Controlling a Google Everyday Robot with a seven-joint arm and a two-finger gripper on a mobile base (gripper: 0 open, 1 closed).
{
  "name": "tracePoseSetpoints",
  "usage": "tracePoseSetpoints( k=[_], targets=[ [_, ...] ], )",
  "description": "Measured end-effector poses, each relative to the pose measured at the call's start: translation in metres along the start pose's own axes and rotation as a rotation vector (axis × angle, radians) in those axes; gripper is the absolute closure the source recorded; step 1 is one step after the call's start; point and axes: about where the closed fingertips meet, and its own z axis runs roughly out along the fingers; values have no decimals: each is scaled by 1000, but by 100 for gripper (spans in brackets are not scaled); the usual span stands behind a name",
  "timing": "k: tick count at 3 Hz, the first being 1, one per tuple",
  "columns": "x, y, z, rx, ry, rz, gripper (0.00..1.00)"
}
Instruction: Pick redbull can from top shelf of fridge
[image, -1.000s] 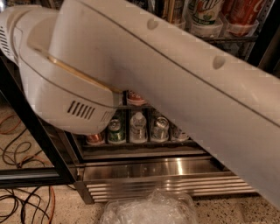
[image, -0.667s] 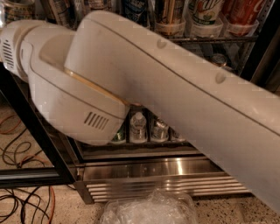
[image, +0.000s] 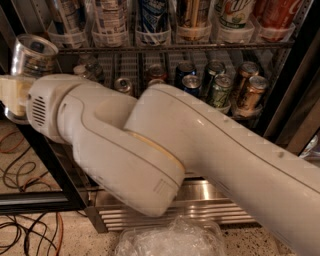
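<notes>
The arm slants from lower right across the fridge (image: 280, 95) front to the far left, where the gripper (image: 12, 96) has its jaws clamped on the tilted redbull can (image: 32, 56).

No word is coming through clearly on anything here. The red can (image: 274, 12) standing on the top shelf (image: 175, 47) is showing white script lettering, cut off at the upper edge and not legible. The white-and-green can (image: 235, 11) just beside it is carrying slanted letters, equally unreadable. The gripper (image: 14, 96), at the far left, is holding the redbull can (image: 33, 56), which is showing no legible print.
</notes>
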Motion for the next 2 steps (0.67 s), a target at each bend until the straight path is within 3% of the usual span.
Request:
tracePoseSetpoints(
  k=[2],
  targets=[
    [32,-10,-61,32,-3,85,100]
  ],
)
